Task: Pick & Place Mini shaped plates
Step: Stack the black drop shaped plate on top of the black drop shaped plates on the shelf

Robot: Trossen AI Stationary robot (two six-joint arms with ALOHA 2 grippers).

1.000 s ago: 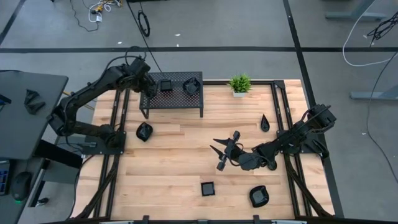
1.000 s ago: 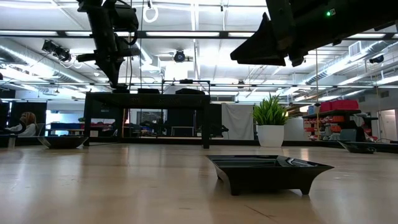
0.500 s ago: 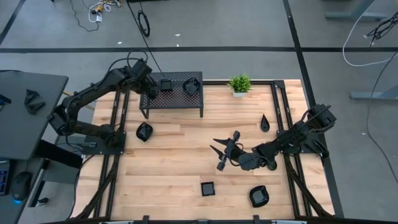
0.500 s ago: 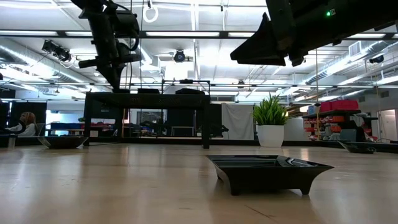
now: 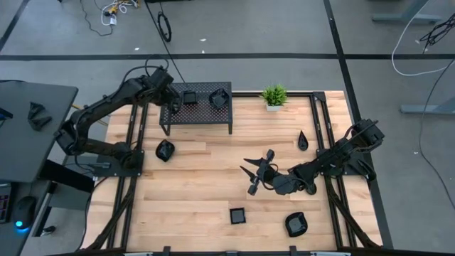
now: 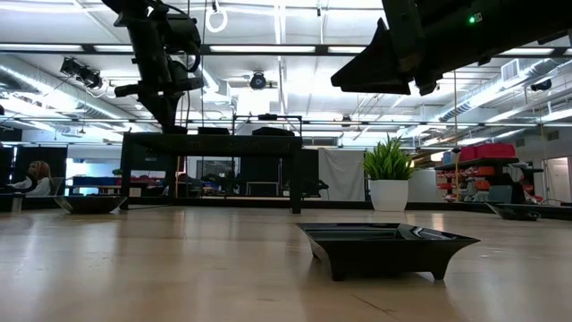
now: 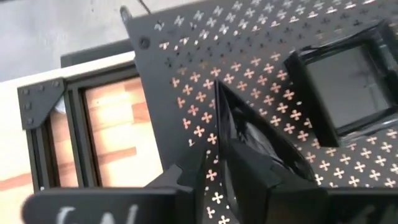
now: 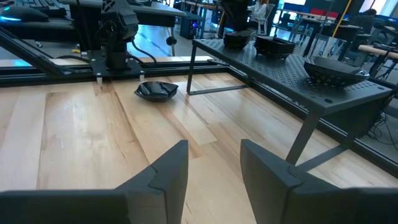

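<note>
Left tool [image 7: 219, 163] opening over rack [image 7: 186, 68]

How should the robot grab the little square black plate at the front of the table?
Best guess: come straight down on the square plate and pinch one raised side wall. It sits flat and low on the table, with upright edges thin enough for the fingers to straddle.

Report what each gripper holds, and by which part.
The left gripper, over the rack, is opening and holds nothing. The right gripper is open and holds nothing.
</note>
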